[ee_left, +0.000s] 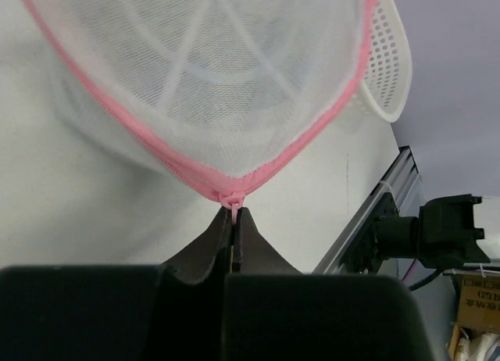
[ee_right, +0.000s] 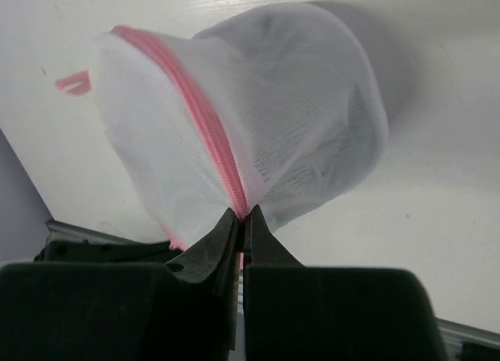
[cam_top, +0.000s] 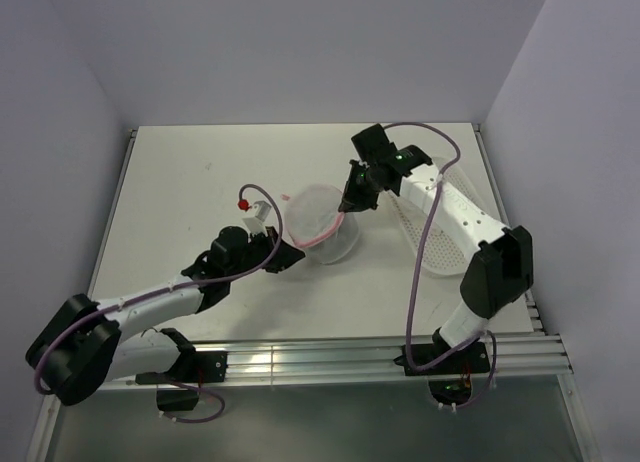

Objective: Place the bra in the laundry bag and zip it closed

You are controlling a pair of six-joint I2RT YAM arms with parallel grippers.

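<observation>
The laundry bag point(cam_top: 322, 230) stands mid-worktop point(cam_top: 180, 182). The left gripper point(ee_left: 234, 217) is clamped on the zipper pull point(ee_left: 232, 198) at the bag's 8 o'clock edge. The right gripper point(ee_right: 244, 219) is closed on the pink trim point(ee_right: 205, 123) at 2 o'clock (the bra cannot be made out through the mesh).

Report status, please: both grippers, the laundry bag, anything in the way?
Left gripper shut on zipper pull of laundry bag. Right gripper shut on its pink trim. Bra not visible through mesh. Basket alongside, not blocking.
</observation>
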